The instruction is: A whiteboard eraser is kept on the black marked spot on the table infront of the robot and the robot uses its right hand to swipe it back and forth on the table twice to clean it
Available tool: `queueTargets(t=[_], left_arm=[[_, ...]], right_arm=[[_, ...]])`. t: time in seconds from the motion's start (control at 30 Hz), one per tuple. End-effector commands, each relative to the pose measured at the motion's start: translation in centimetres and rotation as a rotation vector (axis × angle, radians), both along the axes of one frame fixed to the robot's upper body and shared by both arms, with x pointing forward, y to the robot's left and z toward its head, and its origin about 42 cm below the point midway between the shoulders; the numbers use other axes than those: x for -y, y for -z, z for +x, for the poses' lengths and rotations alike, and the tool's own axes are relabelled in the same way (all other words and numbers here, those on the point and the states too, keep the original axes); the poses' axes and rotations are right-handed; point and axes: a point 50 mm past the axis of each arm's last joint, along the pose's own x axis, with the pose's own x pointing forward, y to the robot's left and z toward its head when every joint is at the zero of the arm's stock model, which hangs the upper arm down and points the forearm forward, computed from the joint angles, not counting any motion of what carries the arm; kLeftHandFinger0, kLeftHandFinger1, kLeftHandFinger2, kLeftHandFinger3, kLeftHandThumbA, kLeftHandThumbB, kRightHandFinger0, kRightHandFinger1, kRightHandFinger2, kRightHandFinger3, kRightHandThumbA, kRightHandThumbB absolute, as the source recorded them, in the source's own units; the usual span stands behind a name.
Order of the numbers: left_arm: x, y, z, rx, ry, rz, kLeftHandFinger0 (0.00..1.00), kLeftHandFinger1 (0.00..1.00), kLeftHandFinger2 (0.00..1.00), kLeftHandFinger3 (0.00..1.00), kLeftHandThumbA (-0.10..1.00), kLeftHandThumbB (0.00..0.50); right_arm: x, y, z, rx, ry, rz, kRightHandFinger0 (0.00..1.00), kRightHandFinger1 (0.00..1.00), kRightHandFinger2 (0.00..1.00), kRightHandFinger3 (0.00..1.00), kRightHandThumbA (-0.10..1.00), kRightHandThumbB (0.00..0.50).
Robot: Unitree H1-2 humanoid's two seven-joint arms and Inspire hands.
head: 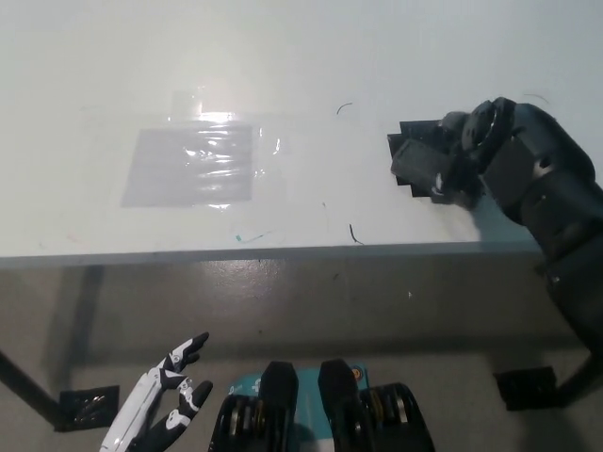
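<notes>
Head view. The black right hand [459, 158] is lying over the dark whiteboard eraser [415, 162] on the black marked spot [407, 132] at the right of the white tabletop [283, 56], its fingers [435, 181] open over the eraser. The white left hand [158, 403] is resting below the tabletop edge, fingers spread and holding nothing. A taped clear film [193, 164] is reflecting light at left. No legible writing is showing.

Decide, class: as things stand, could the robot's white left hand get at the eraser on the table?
Probably not. The left hand hangs open below the table edge at the lower left, while the eraser lies far across at the right, already under the black right hand.
</notes>
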Motion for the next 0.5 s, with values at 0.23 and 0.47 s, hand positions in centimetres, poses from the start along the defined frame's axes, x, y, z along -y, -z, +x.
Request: queueTargets(t=[0.23, 0.47], left_arm=[[-0.3, -1.1, 0.1, 0.058, 0.027, 0.008, 1.00, 1.00, 1.00, 1.00, 0.80, 0.320], [-0.3, -1.6, 0.5, 0.064, 0.038, 0.024, 1.00, 1.00, 1.00, 1.00, 0.73, 0.314]], right_arm=[[2.7, -2.8, 0.9, 0.164, 0.082, -0.048, 1.00, 1.00, 1.00, 1.00, 1.00, 0.440], [1.8, -4.3, 1.3, 0.502, 0.014, -0.086, 0.05, 0.13, 0.25, 0.58, 0.97, 0.362]])
